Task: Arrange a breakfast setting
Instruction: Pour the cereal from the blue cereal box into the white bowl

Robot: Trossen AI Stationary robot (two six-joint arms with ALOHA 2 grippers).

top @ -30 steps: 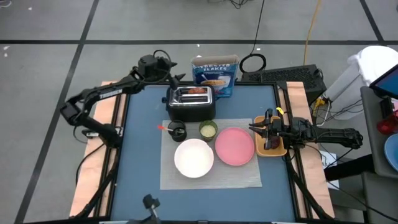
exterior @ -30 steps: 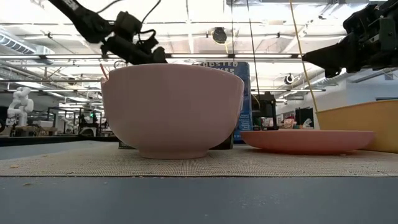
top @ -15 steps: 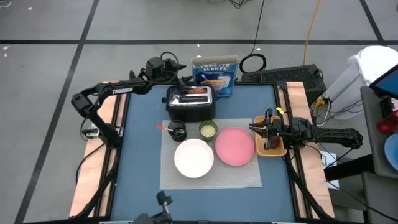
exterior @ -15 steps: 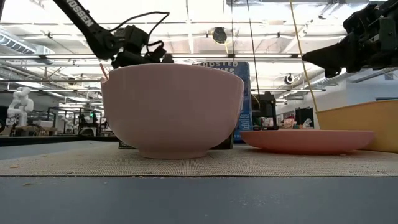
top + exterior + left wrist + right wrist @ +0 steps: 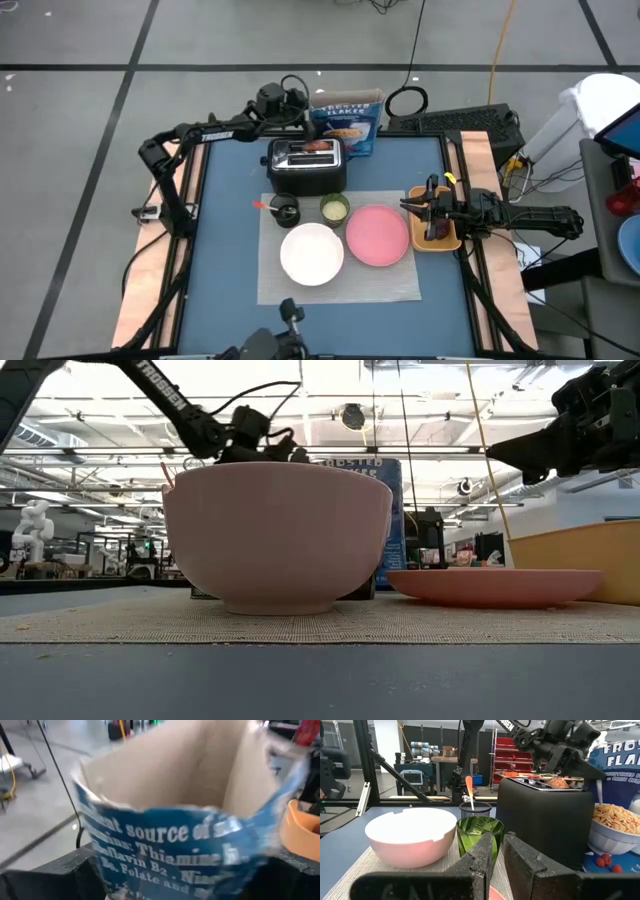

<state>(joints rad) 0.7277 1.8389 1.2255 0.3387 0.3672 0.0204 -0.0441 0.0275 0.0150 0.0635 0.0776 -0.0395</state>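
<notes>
The blue cereal box (image 5: 347,120) stands upright at the table's far edge, its top open (image 5: 180,835). My left gripper (image 5: 303,108) is open, level at the box's left side near its top; its fingers flank that narrow side. On the grey mat (image 5: 400,285) rest the white bowl (image 5: 312,253), the pink plate (image 5: 377,234), the green cup (image 5: 334,208) and the black cup (image 5: 285,212), in which the red-handled spoon (image 5: 469,787) stands. My right gripper (image 5: 408,206) is shut with nothing in it, at the table's right edge.
The black-and-silver toaster (image 5: 305,165) stands just in front of the cereal box, right by the left gripper. An orange tray (image 5: 437,232) lies under the right gripper. A black slab and cables lie behind the table's far right corner.
My left gripper has travelled along the far edge toward the table's right and a little down, from behind the toaster's left corner up to the cereal box's left side. The box has stayed in place.
</notes>
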